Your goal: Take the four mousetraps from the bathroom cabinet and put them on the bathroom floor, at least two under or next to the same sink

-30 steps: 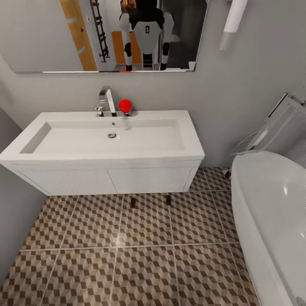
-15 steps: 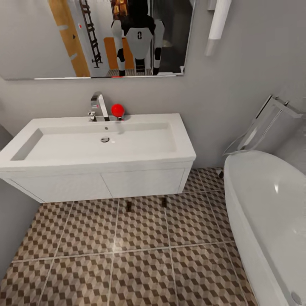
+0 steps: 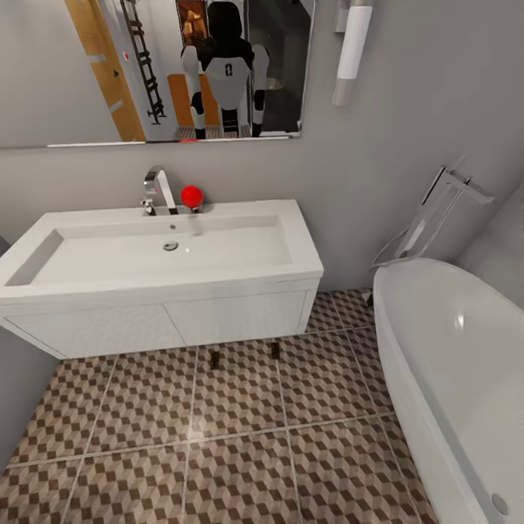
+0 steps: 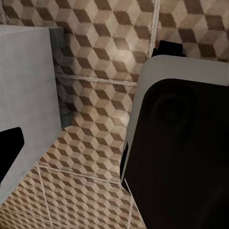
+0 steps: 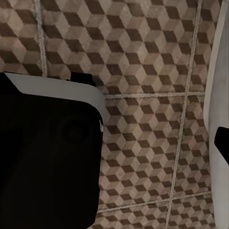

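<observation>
The floor [image 3: 240, 451] is laid with large square tiles printed in a brown, beige and white cube pattern, divided by pale grout lines. Two traps are seen on it as tiny dark-brown flat pieces, one [image 3: 215, 359] and the other [image 3: 275, 350], set apart from each other just at the front edge of the vanity [image 3: 167, 324]. Above the vanity sits the sink [image 3: 164, 251], a wide shallow white basin with a chrome tap [image 3: 156, 191] and a red ball [image 3: 191, 195] beside it. A white tub [image 3: 451, 364] stands to the right. A mirror [image 3: 145, 69] hangs on the far wall. Both tools are spread.
</observation>
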Robot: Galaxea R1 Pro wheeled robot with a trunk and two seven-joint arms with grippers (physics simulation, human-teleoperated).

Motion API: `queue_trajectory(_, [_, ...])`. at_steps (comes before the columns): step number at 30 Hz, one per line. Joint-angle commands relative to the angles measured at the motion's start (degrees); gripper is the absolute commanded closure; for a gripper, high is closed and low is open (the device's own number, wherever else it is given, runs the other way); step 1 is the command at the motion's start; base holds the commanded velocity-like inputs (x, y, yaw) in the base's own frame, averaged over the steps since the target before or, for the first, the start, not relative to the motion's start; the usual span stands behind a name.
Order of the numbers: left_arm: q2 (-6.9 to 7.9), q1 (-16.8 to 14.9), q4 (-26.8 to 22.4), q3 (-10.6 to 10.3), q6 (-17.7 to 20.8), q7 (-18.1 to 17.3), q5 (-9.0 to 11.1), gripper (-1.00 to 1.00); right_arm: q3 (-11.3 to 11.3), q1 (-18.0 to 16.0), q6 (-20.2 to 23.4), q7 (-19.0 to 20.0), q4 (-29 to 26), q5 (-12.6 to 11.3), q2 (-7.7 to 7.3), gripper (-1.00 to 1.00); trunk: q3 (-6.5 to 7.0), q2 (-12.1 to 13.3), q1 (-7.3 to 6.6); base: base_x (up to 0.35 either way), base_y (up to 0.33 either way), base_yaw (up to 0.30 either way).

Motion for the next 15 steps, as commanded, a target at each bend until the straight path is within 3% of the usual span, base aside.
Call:
queue_trajectory(1, [0.00,0.0,0.0,0.0,0.0,0.0,0.0,-1.00,0.0,0.0,0.0,0.0,0.0,0.0,0.00,-1.00,0.10,0.0,0.00,0.000,0.000,-0.044])
queue_trajectory(15, [0.00,0.0,0.0,0.0,0.0,0.0,0.0,-1.00,0.1,0.0,0.0,0.0,-0.3,0.4,0.03,-1.00,1.38,0.0,0.00,0.000,0.000,-0.010])
